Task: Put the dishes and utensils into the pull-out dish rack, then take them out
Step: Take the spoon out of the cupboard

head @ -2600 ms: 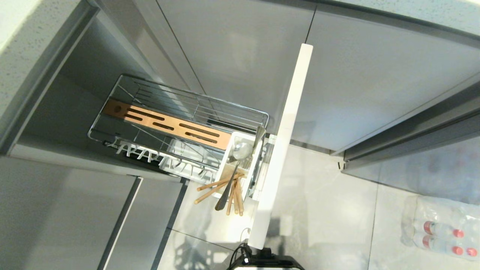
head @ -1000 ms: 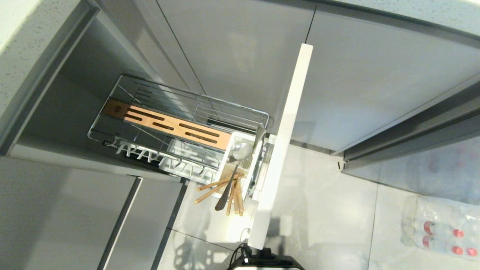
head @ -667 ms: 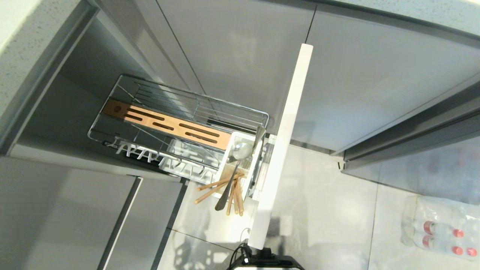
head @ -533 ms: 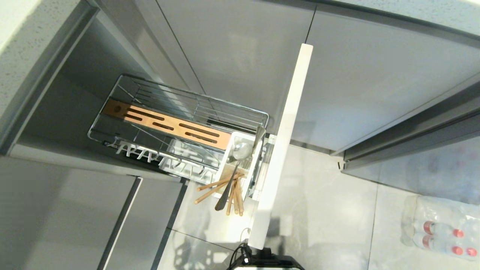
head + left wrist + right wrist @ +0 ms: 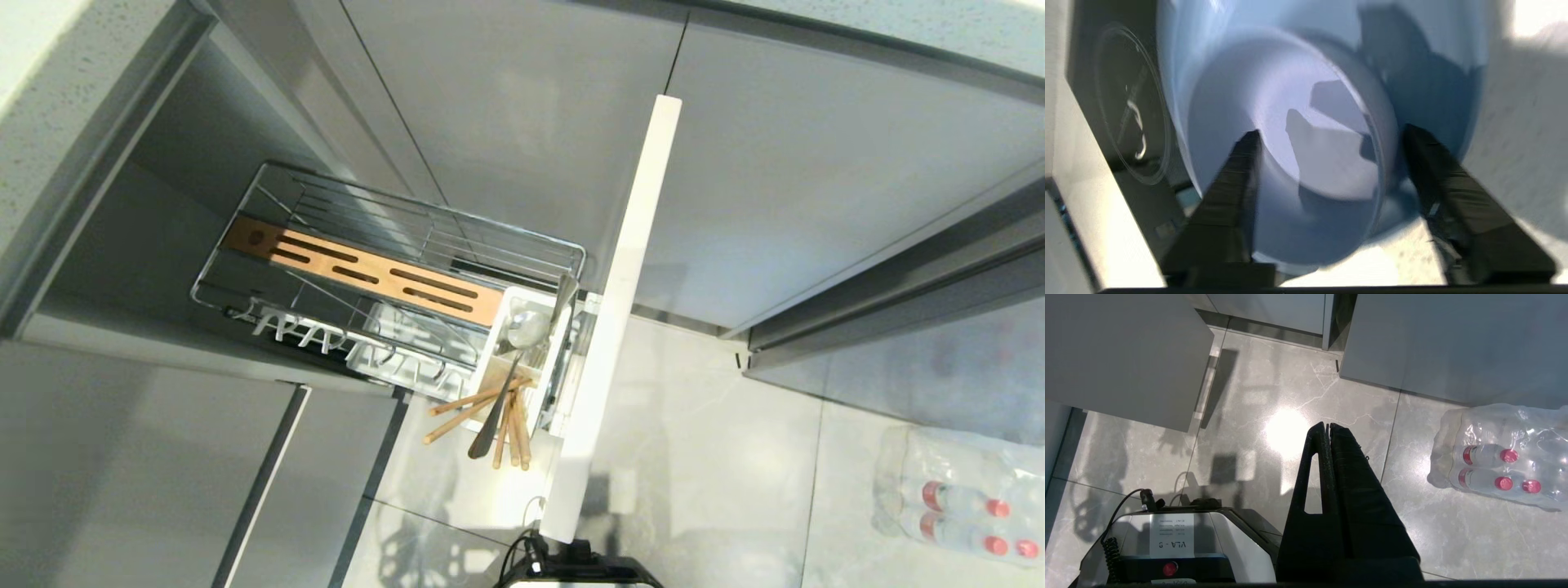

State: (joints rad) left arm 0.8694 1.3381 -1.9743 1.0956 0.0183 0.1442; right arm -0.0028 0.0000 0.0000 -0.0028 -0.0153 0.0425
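Blue bowl between spread left fingers in wrist view only, right fingers clenched.

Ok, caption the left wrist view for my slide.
Left gripper, fingers spread apart, facing a grey-blue bowl sitting on a light-blue plate.

You see a light-blue plate, a grey-blue bowl, black fingers, a brown slotted bar, a white caddy, and red-capped bottles at four o'clock.
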